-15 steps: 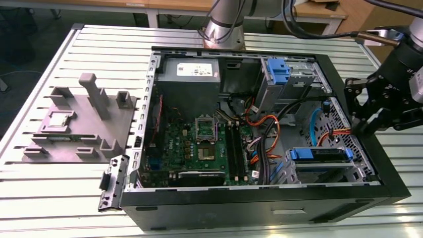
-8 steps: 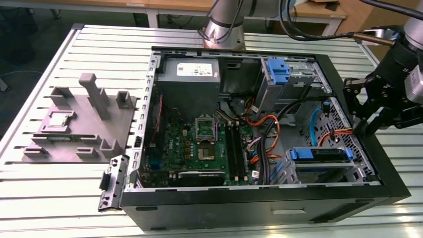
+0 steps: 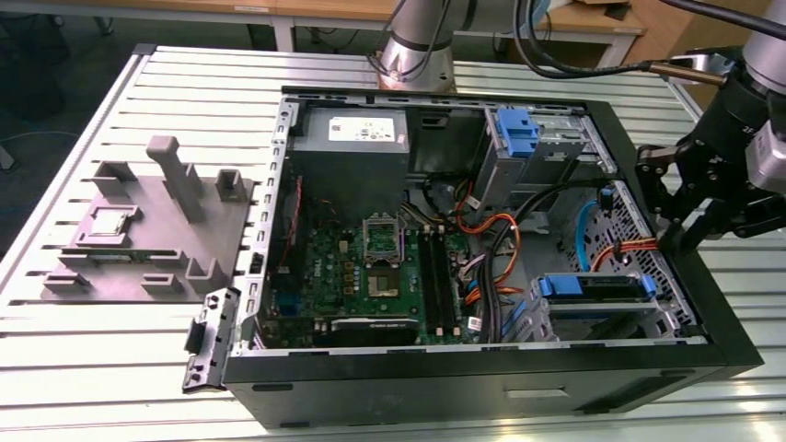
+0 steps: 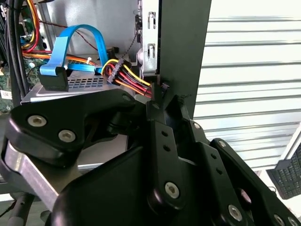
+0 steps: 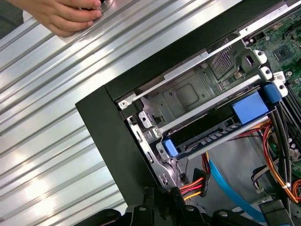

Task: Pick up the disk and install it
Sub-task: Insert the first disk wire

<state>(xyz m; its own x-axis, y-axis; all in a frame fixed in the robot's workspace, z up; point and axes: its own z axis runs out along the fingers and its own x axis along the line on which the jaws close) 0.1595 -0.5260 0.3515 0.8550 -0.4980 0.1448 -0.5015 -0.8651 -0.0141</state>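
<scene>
Your gripper (image 3: 687, 221) hangs at the case's (image 3: 368, 391) edge on the exterior view's right; the fingers are slightly apart. The disk (image 3: 594, 287) sits flat in the lower bay (image 5: 188, 96), long axis along the slot.

slatted metal table (image 3: 74, 368) | wooden desk (image 3: 319, 9) behind | bright glare on slats

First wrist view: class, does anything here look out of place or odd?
A person's hand rests on the slatted table near the computer case, inside the robot's work area, which is odd. The disk sits straight in its bay, and nothing looks spilled or damaged.
</scene>
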